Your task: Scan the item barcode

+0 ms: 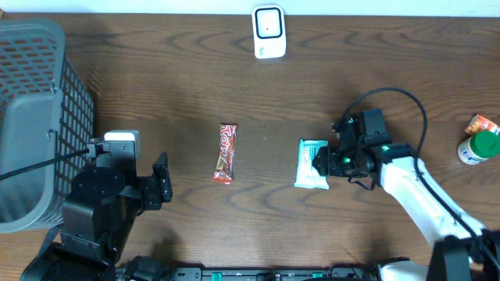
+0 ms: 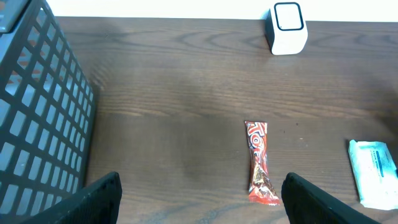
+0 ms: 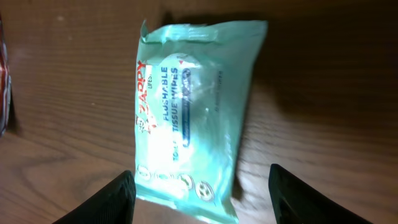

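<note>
A pale green pack of tissue wipes (image 1: 311, 165) (image 3: 189, 112) lies flat on the wooden table. My right gripper (image 1: 323, 162) (image 3: 200, 198) is open just over its near end; the black fingers (image 3: 115, 199) stand on either side of the pack, apart from it. A red candy bar (image 1: 226, 153) (image 2: 259, 163) lies left of the pack. The white scanner (image 1: 269, 31) (image 2: 287, 27) stands at the table's far edge. My left gripper (image 1: 162, 182) (image 2: 200, 200) is open and holds nothing, raised at the front left. The pack (image 2: 374, 173) also shows at the left wrist view's right edge.
A grey plastic basket (image 1: 39, 117) (image 2: 37, 118) fills the left side, close to my left arm. A white bottle with a green cap (image 1: 478, 147) and an orange packet (image 1: 482, 123) sit at the right edge.
</note>
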You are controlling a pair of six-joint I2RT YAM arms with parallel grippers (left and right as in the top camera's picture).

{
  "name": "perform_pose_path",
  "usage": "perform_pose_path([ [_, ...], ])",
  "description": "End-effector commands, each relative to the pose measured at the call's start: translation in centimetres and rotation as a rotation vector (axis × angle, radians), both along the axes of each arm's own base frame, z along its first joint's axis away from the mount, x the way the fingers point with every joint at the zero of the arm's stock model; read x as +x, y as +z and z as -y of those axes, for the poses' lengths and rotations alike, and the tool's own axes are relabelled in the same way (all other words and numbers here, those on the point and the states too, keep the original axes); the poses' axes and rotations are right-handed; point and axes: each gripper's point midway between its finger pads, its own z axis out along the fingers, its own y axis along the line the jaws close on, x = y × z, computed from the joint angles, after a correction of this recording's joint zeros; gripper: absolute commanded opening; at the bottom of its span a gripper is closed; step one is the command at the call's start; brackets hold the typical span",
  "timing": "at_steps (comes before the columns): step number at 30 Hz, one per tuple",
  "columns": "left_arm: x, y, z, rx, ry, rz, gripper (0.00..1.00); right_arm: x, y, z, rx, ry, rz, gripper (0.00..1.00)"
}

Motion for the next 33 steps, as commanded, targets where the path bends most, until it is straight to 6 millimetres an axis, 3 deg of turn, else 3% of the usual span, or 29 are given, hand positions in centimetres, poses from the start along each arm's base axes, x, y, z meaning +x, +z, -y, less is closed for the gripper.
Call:
perform_pose_path([
  [1, 0.0, 0.6, -0.2, 0.002, 0.006, 0.017, 0.83, -0.5, -1.6, -0.6, 0.040, 0.039, -0.048, 0.64],
  [8, 0.0, 0.6, -0.2, 0.002, 0.007, 0.017, 0.83, -0.9, -4.6, 0.0, 0.047, 0.022, -0.143, 0.62],
  [13, 0.0, 0.6, -0.2, 0.002, 0.007, 0.017, 0.83, -1.6, -6.3, -0.4, 0.077, 0.031, -0.197, 0.76],
  [16, 0.0, 0.6, -0.2, 0.002, 0.007, 0.017, 0.83, -2.7, -7.5, -1.6, 0.142, 0.049, -0.250, 0.78],
  [17, 0.0, 0.6, -0.2, 0.002, 0.007, 0.017, 0.83, -3.3, -8.0, -1.8, 0.149, 0.053, -0.274, 0.67],
  [18, 0.0, 0.6, -0.2, 0.002, 0.007, 0.017, 0.83, -3.8, -8.6, -1.9, 0.149, 0.056, -0.297, 0.41],
  [19, 0.0, 0.6, -0.2, 0.002, 0.007, 0.017, 0.83, -4.2, -9.1, -1.9, 0.144, 0.059, -0.314, 0.04],
  [23, 0.0, 0.6, -0.2, 0.002, 0.007, 0.017, 0.83, -3.5, -10.2, -2.0, 0.150, 0.037, -0.303, 0.02],
  [26, 0.0, 0.6, -0.2, 0.002, 0.007, 0.017, 0.83, -1.4, -8.4, -2.6, 0.200, 0.030, -0.225, 0.02],
  [29, 0.0, 0.6, -0.2, 0.002, 0.007, 0.017, 0.83, 1.2, -4.4, -3.5, 0.254, 0.040, -0.112, 0.01],
  [31, 0.0, 0.6, -0.2, 0.002, 0.007, 0.017, 0.83, 2.4, -1.6, -3.0, 0.211, 0.015, -0.036, 0.01],
  [33, 0.0, 0.6, -0.2, 0.002, 0.007, 0.017, 0.83, 3.3, 1.0, -1.1, 0.083, -0.050, 0.039, 0.02],
])
